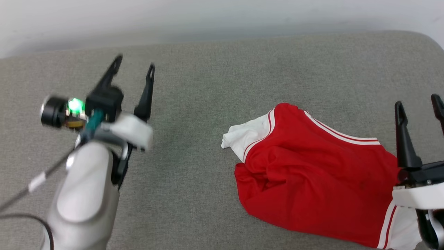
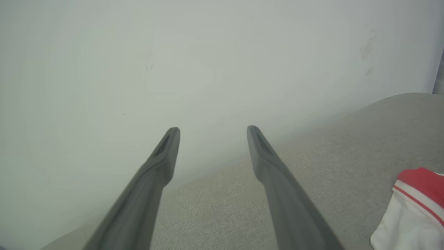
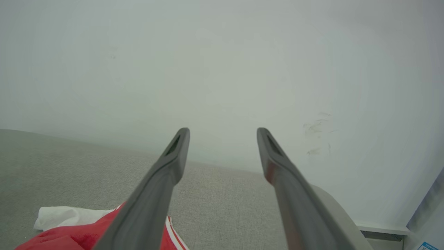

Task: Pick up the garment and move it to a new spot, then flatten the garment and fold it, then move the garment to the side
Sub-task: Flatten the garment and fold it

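Observation:
The garment (image 1: 312, 177), a bright red jersey with white panels and red-and-white striped trim, lies rumpled on the grey cushioned surface (image 1: 215, 69) at the right. A white sleeve sticks out at its left end. My right gripper (image 1: 418, 102) is open above the garment's right end, with nothing between its fingers. The garment's red and white edge (image 3: 76, 229) lies below those fingers in the right wrist view. My left gripper (image 1: 135, 64) is open and empty, well to the left of the garment. A corner of the garment (image 2: 412, 208) lies at the lower right of the left wrist view.
A pale wall (image 1: 208, 17) runs along the far edge of the grey surface. The surface's rounded corner (image 1: 426, 38) is at the far right. Bare grey fabric lies between my left arm and the garment.

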{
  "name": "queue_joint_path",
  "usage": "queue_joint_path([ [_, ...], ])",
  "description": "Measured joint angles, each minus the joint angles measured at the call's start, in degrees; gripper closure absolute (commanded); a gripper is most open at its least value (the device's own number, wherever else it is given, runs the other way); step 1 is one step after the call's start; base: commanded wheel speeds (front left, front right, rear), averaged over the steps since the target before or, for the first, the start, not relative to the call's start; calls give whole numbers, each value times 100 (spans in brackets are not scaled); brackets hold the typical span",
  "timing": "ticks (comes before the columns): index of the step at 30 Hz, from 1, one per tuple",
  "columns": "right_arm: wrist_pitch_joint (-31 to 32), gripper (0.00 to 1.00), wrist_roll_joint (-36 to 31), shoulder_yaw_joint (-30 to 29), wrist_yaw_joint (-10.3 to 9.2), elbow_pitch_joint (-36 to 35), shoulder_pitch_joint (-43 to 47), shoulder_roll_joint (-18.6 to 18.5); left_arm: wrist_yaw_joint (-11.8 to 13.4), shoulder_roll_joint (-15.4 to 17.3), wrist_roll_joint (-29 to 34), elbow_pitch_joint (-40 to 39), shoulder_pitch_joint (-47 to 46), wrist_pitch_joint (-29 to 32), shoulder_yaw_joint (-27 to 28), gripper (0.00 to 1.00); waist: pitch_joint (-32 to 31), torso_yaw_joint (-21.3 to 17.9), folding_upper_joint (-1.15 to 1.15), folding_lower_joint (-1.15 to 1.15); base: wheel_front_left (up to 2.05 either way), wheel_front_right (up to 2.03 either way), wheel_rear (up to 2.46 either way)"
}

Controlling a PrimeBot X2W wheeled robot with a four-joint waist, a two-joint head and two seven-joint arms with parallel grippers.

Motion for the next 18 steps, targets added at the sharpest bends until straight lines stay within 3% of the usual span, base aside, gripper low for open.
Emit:
queue_joint_path([
  [5, -1, 0, -51, -64, 0, -285, 175, 249, -127, 218, -411, 299, -1042, 1094, -762, 0, 157, -58, 0, 0, 0, 0, 0],
  [14, -1, 0, -255, 80, 0, -567, 142, 445, -134, 1148, -2865, 175, -2885, 3550, -3497, 0, 573, -285, 0, 0, 0, 0, 0],
  [18, -1, 0, -350, 186, 0, -652, -23, 477, -134, 1389, -3769, 137, -3537, 4490, -4514, 0, 803, -405, 0, 0, 0, 0, 0],
])
